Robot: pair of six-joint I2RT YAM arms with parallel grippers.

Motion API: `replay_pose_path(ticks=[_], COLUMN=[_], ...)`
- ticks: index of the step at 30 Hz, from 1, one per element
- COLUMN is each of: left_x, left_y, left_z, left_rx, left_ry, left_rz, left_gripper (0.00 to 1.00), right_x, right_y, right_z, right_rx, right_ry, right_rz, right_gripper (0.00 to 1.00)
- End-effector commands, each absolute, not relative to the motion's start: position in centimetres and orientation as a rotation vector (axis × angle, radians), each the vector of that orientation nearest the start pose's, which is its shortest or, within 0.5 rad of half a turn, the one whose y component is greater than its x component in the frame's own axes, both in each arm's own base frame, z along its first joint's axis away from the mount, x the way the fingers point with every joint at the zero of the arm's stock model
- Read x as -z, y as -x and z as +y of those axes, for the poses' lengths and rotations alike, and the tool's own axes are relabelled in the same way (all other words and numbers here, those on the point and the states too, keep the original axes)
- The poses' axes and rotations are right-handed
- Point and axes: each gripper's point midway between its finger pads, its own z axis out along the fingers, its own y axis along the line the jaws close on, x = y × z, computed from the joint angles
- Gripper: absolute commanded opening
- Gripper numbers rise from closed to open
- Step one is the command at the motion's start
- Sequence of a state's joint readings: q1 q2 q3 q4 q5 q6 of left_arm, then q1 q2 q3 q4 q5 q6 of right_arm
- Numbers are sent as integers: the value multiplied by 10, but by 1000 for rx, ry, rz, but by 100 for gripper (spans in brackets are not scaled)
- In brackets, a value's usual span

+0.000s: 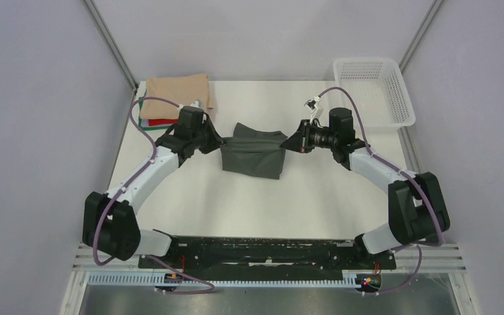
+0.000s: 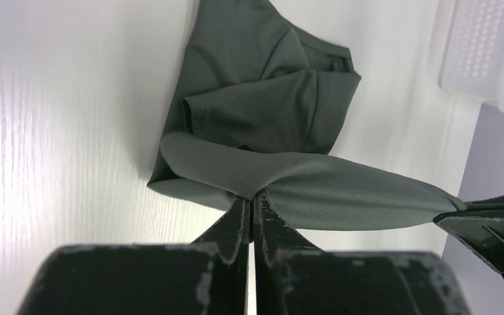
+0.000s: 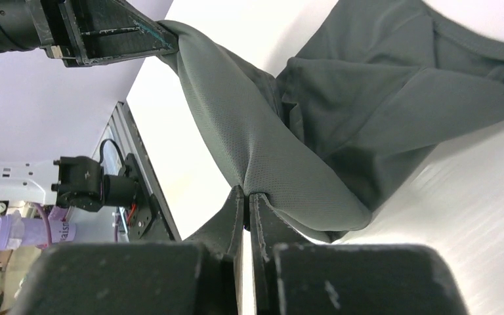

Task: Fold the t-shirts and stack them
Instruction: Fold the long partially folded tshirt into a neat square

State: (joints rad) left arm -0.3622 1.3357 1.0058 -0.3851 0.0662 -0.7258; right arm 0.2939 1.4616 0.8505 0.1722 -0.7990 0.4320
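**Item:** grey shirt (image 1: 252, 152), partly folded into a thick band. It lies in the middle of the table (image 1: 249, 210), with its lower part on the surface and its upper fold raised between the two arms.

**Left gripper** (image 1: 218, 143): jaws pressed together, pinching the left end of the raised fold. The wrist view shows cloth caught at the fingertips.

**Right gripper** (image 1: 289, 142): jaws pressed together, pinching the right end of the same fold. The cloth is stretched taut between the two grips.

**Orientation:** the long axis runs left to right across the table, from one gripper to the other. The short axis runs near to far. Seams and a sleeve-like flap show on the resting part, but I cannot tell which end is neck and which is hem.

**Step in hand (judged):** a fold of the grey shirt, with the held edge being carried over the rest of the bundle.

**Next move calls for (judged):** both arms travelling together at an even height and keeping the span taut. They should lay the edge down square on the layer beneath before the jaws let go. The bundle then needs carrying to the stack.

**Other stock:** stack of folded shirts (image 1: 178, 93) at the far-left corner, well apart from the grey shirt, with tan on top and red and green edges beneath. A white basket (image 1: 374, 92) sits at the far right.
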Motion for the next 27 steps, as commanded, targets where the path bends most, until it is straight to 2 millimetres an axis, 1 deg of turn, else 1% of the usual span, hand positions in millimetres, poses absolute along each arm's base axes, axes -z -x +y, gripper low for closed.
replay_pose_path(ticks=[1, 2, 5, 13, 17, 18, 20, 21, 22, 23, 24, 25, 26, 27], left_x=[-188, -186, -179, -150, -135, -130, -118, -114, -109, -105, -109, -112, -117, -123], left_y=[-385, -393, -412, -468, -492, -497, -506, -510, -515, -520, -526, -532, -537, -540], left_z=[-173, -176, -182, -192, -196, -197, -197, -198, -199, -200, -201, -202, -204, -206], left_rx=[660, 663, 669, 624, 600, 594, 580, 579, 576, 576, 583, 590, 597, 608], left_ry=[395, 391, 386, 410, 436, 441, 457, 463, 465, 466, 464, 462, 455, 443], left_rz=[2237, 2242, 2254, 2297, 2313, 2321, 2342, 2348, 2353, 2356, 2347, 2339, 2331, 2323], left_gripper=[2, 2, 2, 2, 2, 2, 2, 6, 14, 27, 36, 49, 60, 68], right_x=[-190, -190, -180, -150, -129, -127, -115, -111, -106, -103, -100, -102, -103, -107], right_y=[-358, -363, -380, -429, -453, -459, -470, -474, -480, -488, -495, -503, -510, -516], right_z=[237, 236, 233, 219, 216, 216, 216, 215, 215, 212, 210, 206, 201, 199], right_rx=[-1264, -1268, -1263, -1215, -1195, -1196, -1193, -1192, -1191, -1178, -1164, -1150, -1139, -1124], right_ry=[379, 374, 349, 246, 204, 203, 183, 176, 164, 141, 121, 96, 67, 52], right_rz=[1970, 1966, 1985, 2025, 2057, 2055, 2071, 2074, 2077, 2078, 2081, 2075, 2074, 2071], right_gripper=[0, 0, 0, 0, 0, 0, 0, 2, 6, 15, 23, 33, 40, 52])
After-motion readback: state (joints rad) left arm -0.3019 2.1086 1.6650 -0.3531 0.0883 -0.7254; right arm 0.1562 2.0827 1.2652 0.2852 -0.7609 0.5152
